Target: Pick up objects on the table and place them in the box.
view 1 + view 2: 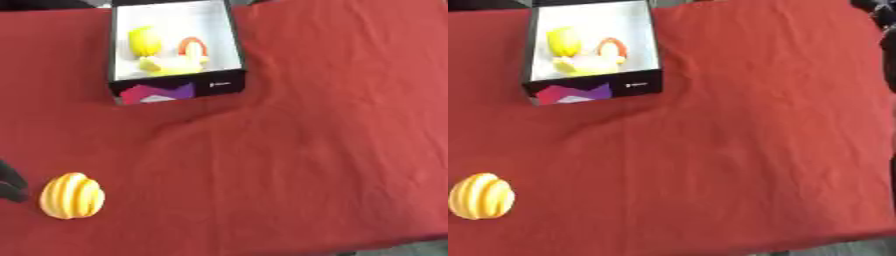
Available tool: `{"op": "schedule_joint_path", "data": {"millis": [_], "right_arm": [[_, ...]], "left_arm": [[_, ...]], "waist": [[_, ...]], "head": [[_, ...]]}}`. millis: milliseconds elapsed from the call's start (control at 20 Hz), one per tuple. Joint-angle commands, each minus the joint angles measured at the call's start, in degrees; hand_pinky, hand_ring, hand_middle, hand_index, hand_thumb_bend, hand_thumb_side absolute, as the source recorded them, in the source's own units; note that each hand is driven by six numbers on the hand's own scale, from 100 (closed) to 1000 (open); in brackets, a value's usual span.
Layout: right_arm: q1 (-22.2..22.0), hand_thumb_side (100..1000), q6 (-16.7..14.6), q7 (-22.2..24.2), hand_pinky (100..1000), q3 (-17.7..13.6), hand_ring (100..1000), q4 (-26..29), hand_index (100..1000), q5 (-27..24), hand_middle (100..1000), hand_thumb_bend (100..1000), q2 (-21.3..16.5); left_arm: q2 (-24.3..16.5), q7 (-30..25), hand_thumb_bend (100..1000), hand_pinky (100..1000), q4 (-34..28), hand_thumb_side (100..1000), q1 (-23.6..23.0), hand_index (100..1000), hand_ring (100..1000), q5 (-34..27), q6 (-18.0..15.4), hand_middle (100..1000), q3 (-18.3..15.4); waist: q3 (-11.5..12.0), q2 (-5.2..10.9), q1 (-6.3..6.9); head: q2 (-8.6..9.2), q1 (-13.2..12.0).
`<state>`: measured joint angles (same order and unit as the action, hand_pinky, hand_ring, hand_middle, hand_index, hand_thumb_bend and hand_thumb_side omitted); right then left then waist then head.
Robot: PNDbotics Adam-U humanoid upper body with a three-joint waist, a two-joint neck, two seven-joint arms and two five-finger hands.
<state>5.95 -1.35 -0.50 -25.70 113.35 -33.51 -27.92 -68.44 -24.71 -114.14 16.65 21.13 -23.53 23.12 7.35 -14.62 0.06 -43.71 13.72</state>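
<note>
Overhead, the worktop (332, 125) is draped in a creased red cloth that fills nearly both views. Toward eleven o'clock sits the box (175, 86), open at the top, white inside with black walls and a pink, purple and white patch on its near face. Within it lie a yellow-green rounded piece (144, 40) at the left, a red and white curved piece (192, 46) at the right, and a pale yellow piece (171, 65) against the near wall; what each of them is cannot be made out. Down at eight o'clock, well apart from the box, a rounded yellow object with pale ribs (73, 196) rests on the cloth. Just beside it, at the left edge of the left eye view, a dark sliver of the left hand (9, 182) shows; whether its fingers are spread or curled cannot be told, and it stands apart from the yellow object. Dark shapes show at the upper right edge of the right eye view, too cropped to tell what they are.
</note>
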Motion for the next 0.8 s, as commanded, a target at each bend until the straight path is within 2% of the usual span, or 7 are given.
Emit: {"op": "schedule_joint_path", "data": {"millis": [50,200,400,800], "right_arm": [[-0.03,620,0.63,0.35,729,-0.18,703,1.24,806,1.07,621,100,-0.66],[-0.29,620,1.02,0.66,728,-0.10,701,1.24,805,1.73,619,100,-0.28],[-0.55,618,1.55,0.95,727,-0.08,699,1.24,805,2.62,617,100,0.27],[-1.29,615,2.32,1.65,725,0.05,692,1.24,804,4.29,611,100,1.20]], "left_arm": [[-0.18,-0.19,538,878,-0.45,100,0.80,833,816,2.52,1.57,765,1.09],[0.70,0.24,582,875,-0.45,100,1.22,834,820,4.34,2.30,769,1.58],[1.69,-0.67,576,873,-0.45,100,1.28,838,822,6.78,3.62,772,2.45],[3.62,-2.55,591,876,0.36,128,1.60,860,835,10.25,8.52,788,3.27]], "waist": [[-0.24,1.80,0.76],[-0.30,1.77,0.77],[-0.42,1.70,0.75],[-0.56,1.52,0.63]], "head": [[-0.29,-0.18],[-0.36,-0.33],[-0.34,-0.57],[-0.29,-0.92]]}}
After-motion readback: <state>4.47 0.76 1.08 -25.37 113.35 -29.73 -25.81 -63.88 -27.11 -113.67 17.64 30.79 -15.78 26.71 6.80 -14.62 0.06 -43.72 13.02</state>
